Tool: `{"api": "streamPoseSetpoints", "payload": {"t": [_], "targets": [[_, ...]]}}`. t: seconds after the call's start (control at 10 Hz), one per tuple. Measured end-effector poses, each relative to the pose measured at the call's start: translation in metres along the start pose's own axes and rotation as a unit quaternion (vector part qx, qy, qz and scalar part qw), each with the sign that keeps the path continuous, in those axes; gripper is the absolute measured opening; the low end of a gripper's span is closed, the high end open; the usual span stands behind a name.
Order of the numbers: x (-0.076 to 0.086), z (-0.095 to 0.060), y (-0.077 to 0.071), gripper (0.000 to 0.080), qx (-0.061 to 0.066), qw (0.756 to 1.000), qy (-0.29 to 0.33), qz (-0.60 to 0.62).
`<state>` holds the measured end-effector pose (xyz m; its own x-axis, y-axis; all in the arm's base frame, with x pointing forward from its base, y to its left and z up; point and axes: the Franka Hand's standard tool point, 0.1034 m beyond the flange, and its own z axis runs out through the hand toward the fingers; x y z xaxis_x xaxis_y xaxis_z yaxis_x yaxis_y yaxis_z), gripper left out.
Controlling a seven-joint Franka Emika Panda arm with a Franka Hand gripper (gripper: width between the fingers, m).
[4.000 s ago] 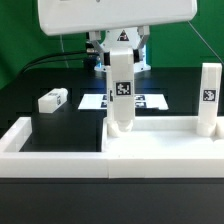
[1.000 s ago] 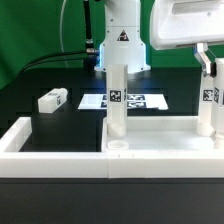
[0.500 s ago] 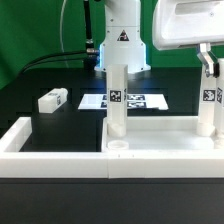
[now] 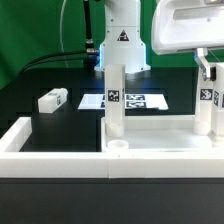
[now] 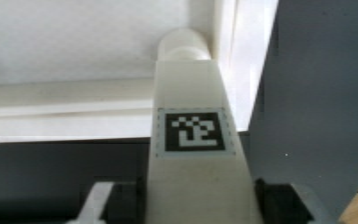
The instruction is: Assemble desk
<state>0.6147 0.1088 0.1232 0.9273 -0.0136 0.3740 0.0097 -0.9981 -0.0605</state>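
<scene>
Carried held leg post from centre since four seconds ago, arm (image 4: pixel 188 28) now at exterior view's right, gripper (image 4: pixel 206 66) clamped on that post (image 4: pixel 208 108). Tabletop (image 4: pixel 165 158), rim up, lies on black worktop (image 4: pixel 70 125), front edge running across view, butted against low border wall (image 4: pixel 50 160). Three posts upright at tabletop, one of them held, long axes vertical, tags facing camera. Marker board (image 4: pixel 135 101) flat behind. Fourth leg post (image 4: pixel 52 99) lies on its side, well apart. Wrist view: fingers (image 5: pixel 105 205) flank the held post.
</scene>
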Motion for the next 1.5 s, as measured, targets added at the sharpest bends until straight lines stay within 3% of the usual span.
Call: {"api": "streamPoseSetpoints", "payload": {"t": [0.5,1.3,1.5], "targets": [[-0.002,0.010,0.000,0.0287,-0.003,1.000,0.008,-0.005],[0.002,0.012,0.006,0.0288,-0.006,1.000,0.020,-0.022],[0.008,0.006,0.009,0.0576,-0.006,1.000,0.017,-0.019]]}}
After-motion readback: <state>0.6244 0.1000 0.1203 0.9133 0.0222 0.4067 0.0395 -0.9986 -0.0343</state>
